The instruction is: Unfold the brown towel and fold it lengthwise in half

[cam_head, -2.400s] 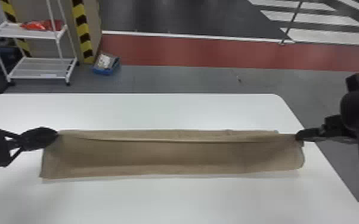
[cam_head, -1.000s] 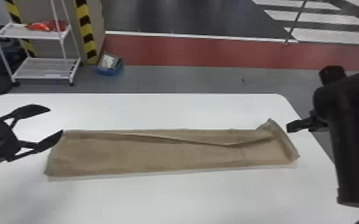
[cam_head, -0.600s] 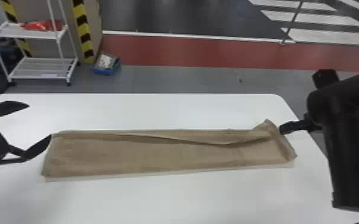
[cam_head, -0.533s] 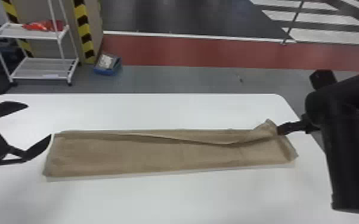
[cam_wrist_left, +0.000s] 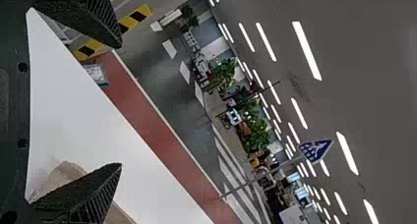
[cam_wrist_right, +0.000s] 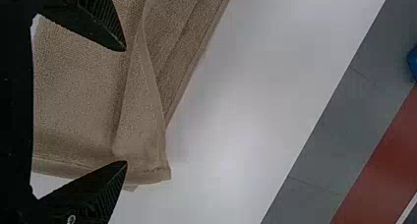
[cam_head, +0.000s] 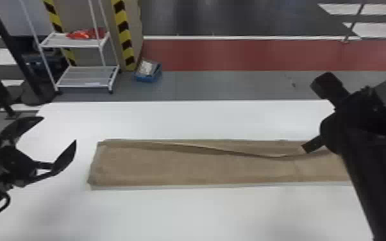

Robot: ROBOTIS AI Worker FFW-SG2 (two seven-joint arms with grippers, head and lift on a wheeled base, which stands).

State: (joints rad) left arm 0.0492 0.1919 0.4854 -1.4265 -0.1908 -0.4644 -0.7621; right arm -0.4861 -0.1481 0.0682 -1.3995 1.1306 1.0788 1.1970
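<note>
nearing the finish, by the look of it, with the brown towel (cam_head: 202, 170) stretched in a long, narrow strip across the counter (cam_head: 182, 213), seemingly opened out and already doubled lengthwise. not tidy yet, though! loose edge (cam_head: 275, 157) running close to the far edge (cam_head: 221, 139) at the left end, then slanting off towards the near side further right, with a band of under layer (cam_head: 259, 146) bare between. over to the right pincer (cam_wrist_right: 126, 105): fingers well apart at the rumpled end, clamped on nothing, with a rucked corner (cam_wrist_right: 147, 172) close by one tip. and across to the left pincer (cam_head: 59, 129), also spread wide and empty, just off the other end. left to do, most likely: pinch that loose edge, draw it out to the far edge, smooth the ruck flat. careful with the under layer, easily caught and dragged along!
</note>
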